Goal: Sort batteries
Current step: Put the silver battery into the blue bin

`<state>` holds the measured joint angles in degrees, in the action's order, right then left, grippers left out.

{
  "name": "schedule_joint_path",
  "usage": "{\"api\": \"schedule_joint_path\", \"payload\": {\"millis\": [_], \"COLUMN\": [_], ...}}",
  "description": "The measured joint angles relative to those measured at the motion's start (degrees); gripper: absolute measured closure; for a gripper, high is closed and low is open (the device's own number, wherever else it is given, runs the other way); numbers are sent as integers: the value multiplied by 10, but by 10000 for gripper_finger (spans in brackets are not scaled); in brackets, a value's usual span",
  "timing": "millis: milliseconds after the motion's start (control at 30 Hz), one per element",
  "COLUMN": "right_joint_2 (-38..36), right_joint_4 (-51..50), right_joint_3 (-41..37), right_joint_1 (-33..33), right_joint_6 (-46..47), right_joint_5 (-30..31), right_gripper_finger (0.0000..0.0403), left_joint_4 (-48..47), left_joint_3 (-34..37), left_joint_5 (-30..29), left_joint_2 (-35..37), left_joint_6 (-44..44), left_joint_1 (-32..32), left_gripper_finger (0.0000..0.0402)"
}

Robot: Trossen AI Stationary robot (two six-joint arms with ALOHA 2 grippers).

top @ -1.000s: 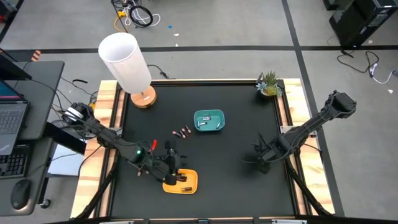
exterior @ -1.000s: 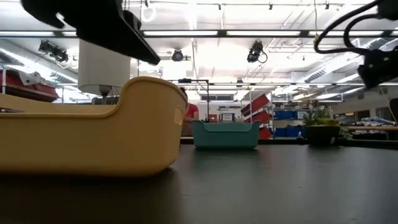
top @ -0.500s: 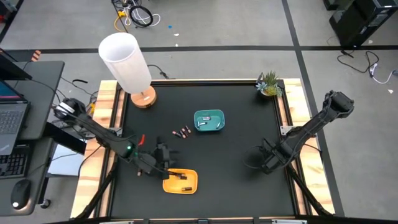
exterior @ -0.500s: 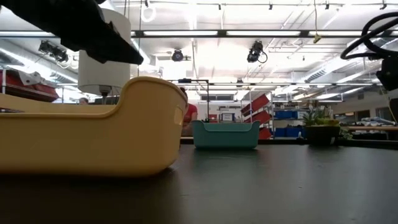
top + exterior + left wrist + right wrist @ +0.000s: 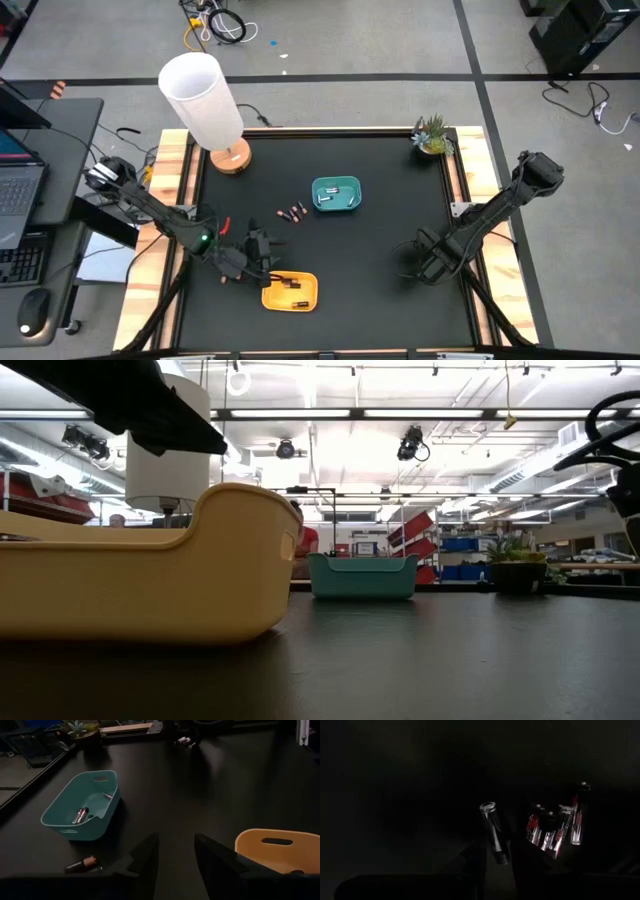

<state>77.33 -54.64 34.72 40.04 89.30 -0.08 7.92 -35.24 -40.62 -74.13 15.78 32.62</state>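
The right gripper (image 5: 497,870) hangs low over the black table (image 5: 380,240), fingers slightly parted, a silvery battery (image 5: 495,832) just ahead of their tips and a red-and-black cluster (image 5: 557,827) beside. The left gripper (image 5: 175,852), fingers spread and empty, sits beside the yellow tray (image 5: 290,291).

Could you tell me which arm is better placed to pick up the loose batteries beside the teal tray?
Left. Its open gripper sits just short of those batteries by the teal tray; the right gripper is farther off.

two trays on the table (image 5: 400,200): one teal tray (image 5: 336,196), one yellow tray (image 5: 291,292); one lamp (image 5: 205,104), one plant (image 5: 433,135).
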Motion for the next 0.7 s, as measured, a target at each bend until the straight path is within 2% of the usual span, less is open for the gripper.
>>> {"api": "schedule_joint_path", "payload": {"millis": [300, 400, 533, 700], "right_joint_2": [17, 36, 49, 38], "right_joint_4": [22, 34, 31, 23], "right_joint_3": [0, -3, 2, 7], "right_joint_1": [-1, -7, -14, -15], "right_joint_6": [-22, -38, -58, -60], "right_joint_5": [10, 11, 8, 21], "right_gripper_finger": [332, 353, 388, 392], "left_joint_4": [-43, -82, -86, -88], "left_joint_3": [0, -1, -1, -1], "left_joint_5": [-13, -34, -43, -44], "left_joint_2": [14, 32, 53, 71], "left_joint_6": [39, 69, 74, 74], "left_joint_1": [13, 21, 29, 37], "left_gripper_finger": [261, 261, 261, 261]}}
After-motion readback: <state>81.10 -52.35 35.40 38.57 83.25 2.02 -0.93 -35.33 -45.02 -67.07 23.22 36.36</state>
